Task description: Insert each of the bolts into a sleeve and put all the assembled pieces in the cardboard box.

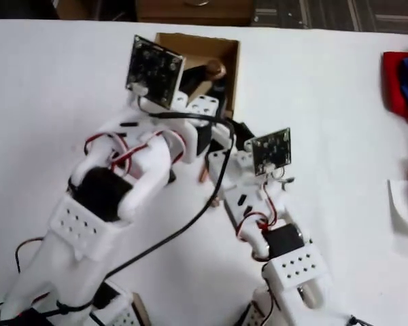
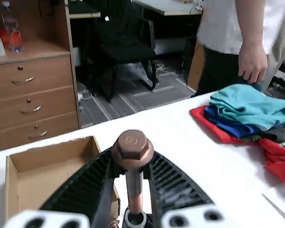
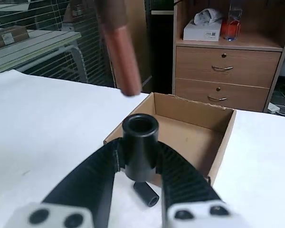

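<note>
Risk: the bolt (image 2: 132, 148) hangs tip-down over the sleeve (image 3: 140, 137) and is not yet in. From the right wrist view its shank sits a little to one side of the bore. Lowered like that, the tip would likely land on the rim, tilting the sleeve in its grip or skewing the bolt. The bolt is gripped high, just under the hex head, so the shank could swing. A spare sleeve (image 3: 146, 193) lies on its side on the counter (image 3: 47, 118) just below, and a dropped part could set it rolling. Left jaws: narrow, pinching the bolt shank below the head, bolt upright. Right jaws: narrow, clamped on the black sleeve's sides, mouth up, just in front of the cardboard box (image 3: 194, 107).
</note>
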{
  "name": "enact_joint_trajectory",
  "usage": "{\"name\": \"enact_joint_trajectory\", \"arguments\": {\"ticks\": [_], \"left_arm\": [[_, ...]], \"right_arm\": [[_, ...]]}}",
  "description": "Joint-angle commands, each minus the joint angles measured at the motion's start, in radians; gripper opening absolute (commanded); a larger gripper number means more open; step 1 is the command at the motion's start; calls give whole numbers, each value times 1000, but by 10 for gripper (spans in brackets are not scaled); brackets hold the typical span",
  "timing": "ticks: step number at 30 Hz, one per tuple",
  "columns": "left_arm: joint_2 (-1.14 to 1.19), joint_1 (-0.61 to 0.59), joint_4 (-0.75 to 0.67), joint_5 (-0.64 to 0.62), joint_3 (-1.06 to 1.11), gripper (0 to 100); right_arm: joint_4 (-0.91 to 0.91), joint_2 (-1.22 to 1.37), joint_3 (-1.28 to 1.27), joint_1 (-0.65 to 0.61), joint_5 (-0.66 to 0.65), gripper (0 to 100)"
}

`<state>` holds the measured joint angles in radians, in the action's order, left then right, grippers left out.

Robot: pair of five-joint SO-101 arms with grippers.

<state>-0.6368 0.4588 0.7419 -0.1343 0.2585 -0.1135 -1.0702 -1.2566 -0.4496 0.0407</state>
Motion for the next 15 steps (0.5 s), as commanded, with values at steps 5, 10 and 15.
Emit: {"name": "enact_joint_trajectory", "arguments": {"ticks": [5,10,15], "left_arm": [[5,9,-6,-6,-35,26],[5,3,2,-6,-35,26],[5,3,2,-6,-35,26]], "right_arm": [[22,4,64,-47,-130,21],[22,2,75,-51,-137,21],[22,2,83,-2,-132,21]]}}
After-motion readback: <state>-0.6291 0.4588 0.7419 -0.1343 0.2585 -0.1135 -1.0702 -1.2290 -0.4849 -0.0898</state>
